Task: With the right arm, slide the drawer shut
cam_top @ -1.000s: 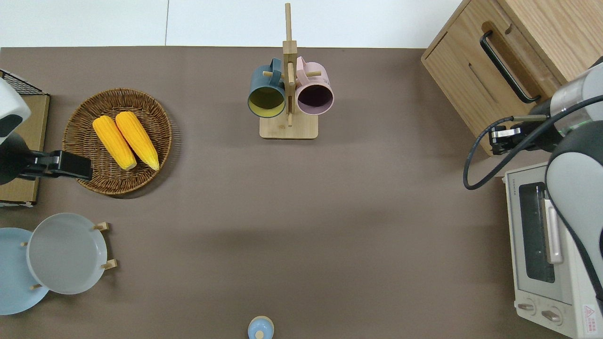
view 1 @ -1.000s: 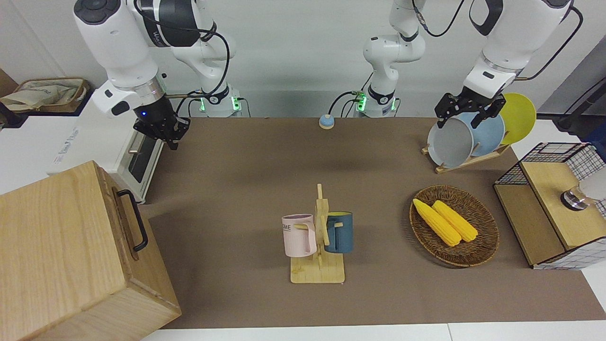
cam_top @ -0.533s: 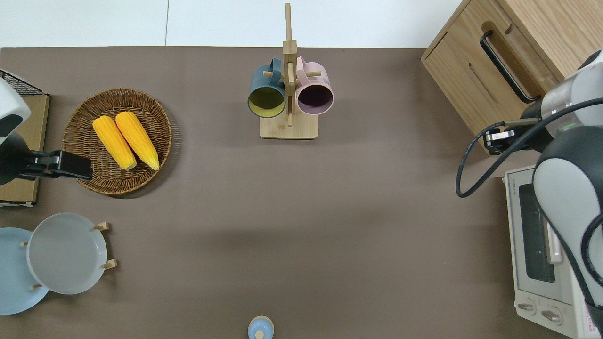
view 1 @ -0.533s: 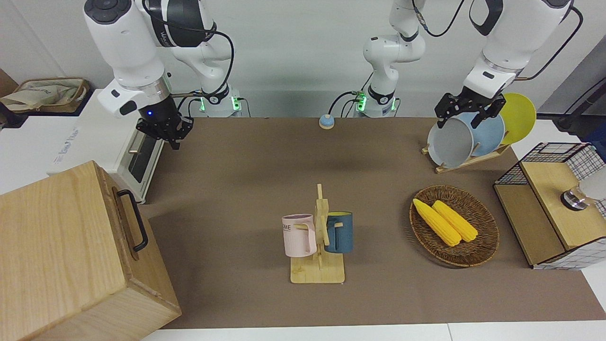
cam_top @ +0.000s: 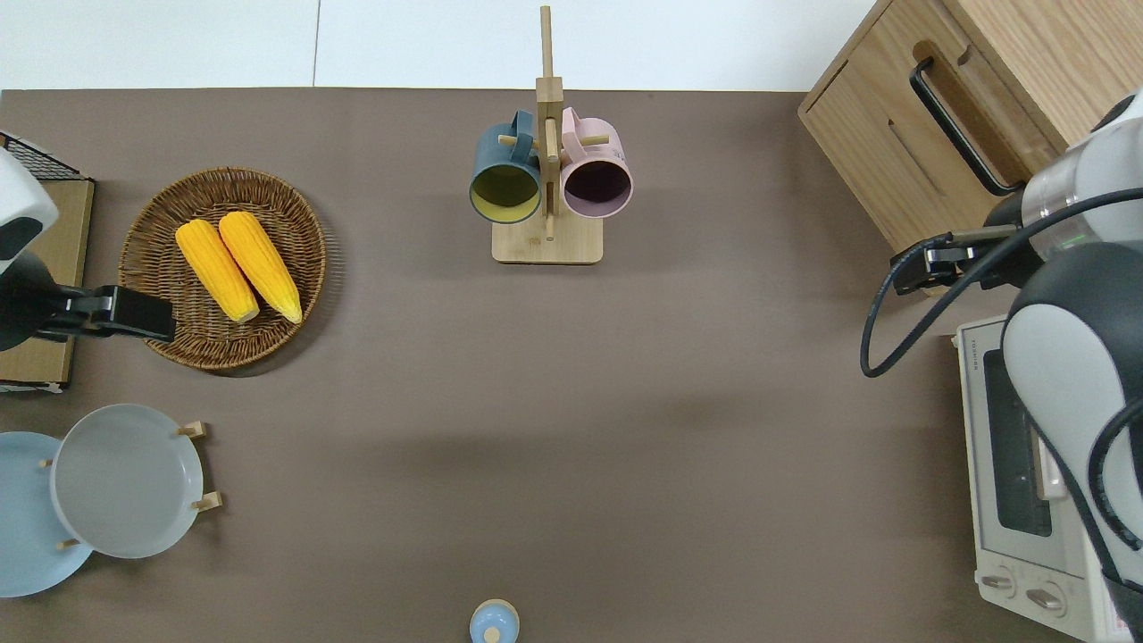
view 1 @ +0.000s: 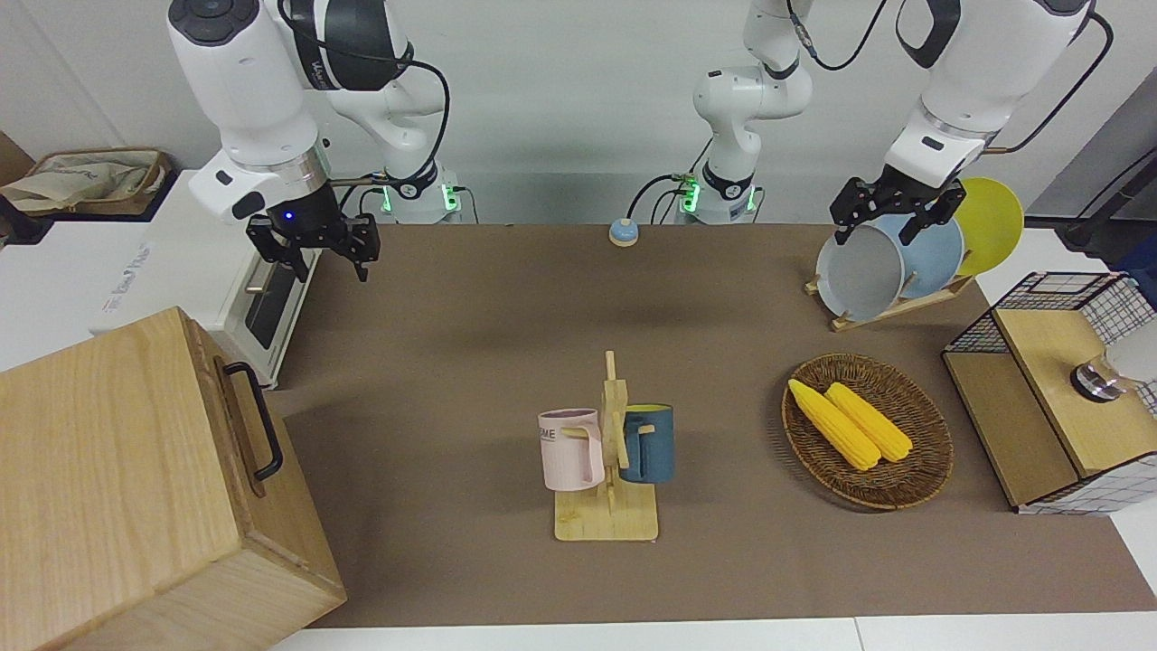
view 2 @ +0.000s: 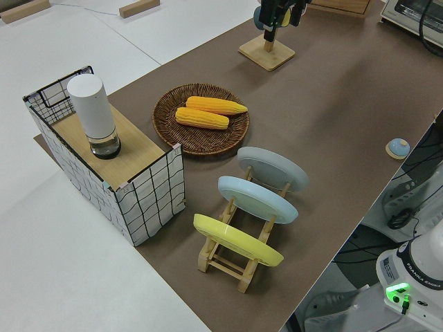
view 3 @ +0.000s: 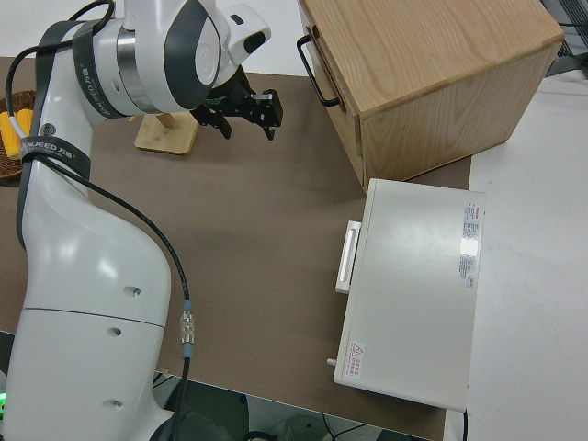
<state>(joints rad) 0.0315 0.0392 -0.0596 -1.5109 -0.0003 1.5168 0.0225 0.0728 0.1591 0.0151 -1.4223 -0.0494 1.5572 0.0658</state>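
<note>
The drawer sits in the big pale-wood box at the right arm's end of the table, its front panel and black bar handle looking flush or nearly so. The right gripper hangs in the air, jaws spread wide and holding nothing, between the box and the white toaster oven. Any further sweep could, I judge, clip the oven or snag the handle. The left arm is parked.
</note>
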